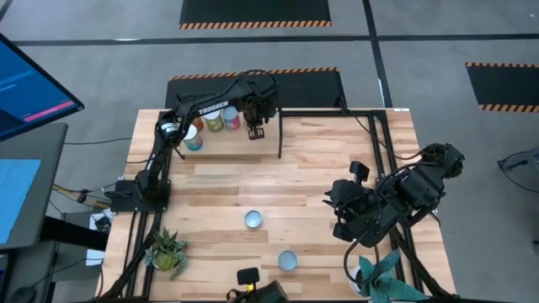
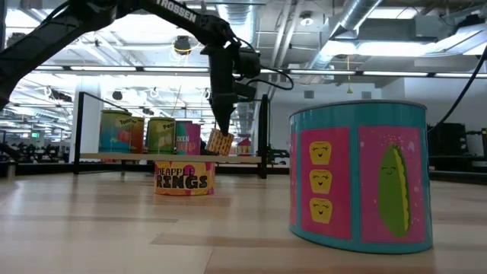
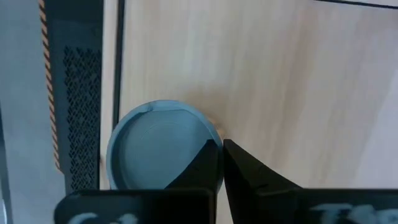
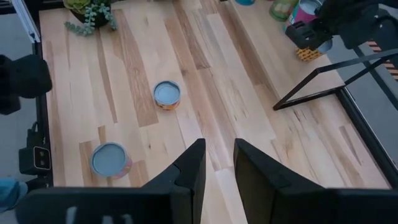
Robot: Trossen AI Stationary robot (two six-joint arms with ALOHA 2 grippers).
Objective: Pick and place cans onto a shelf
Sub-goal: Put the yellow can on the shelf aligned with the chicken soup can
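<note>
Five cans stand on the shelf (image 1: 221,145) at the table's far left: a blue-topped one (image 1: 194,140), an orange-red one, a yellow-green one (image 1: 213,121), a pink one (image 1: 232,120) and an orange waffle-patterned one. Two pale-blue-topped cans stand on the tabletop, one in the middle (image 1: 253,220) and one nearer the front edge (image 1: 287,260). My left gripper (image 1: 255,130) is shut, fingers pointing down, just right of the pink can, at the waffle-patterned one, whose top shows in the left wrist view (image 3: 158,149). My right gripper (image 1: 333,204) is open and empty above the table's right side. My left gripper's shut fingertips (image 3: 214,155) stand right at the rim of the waffle-patterned can's pale blue top (image 3: 202,127), coming from above. In the low view they reach down only to the can's top. Whether they touch the can, I cannot tell.
A black frame rail (image 1: 280,135) stands just right of my left gripper. Potted plants sit at the front left (image 1: 166,250) and front right (image 1: 383,278). In the low view the front can (image 2: 358,175) looms close, and the middle can (image 2: 185,177) stands before the shelf.
</note>
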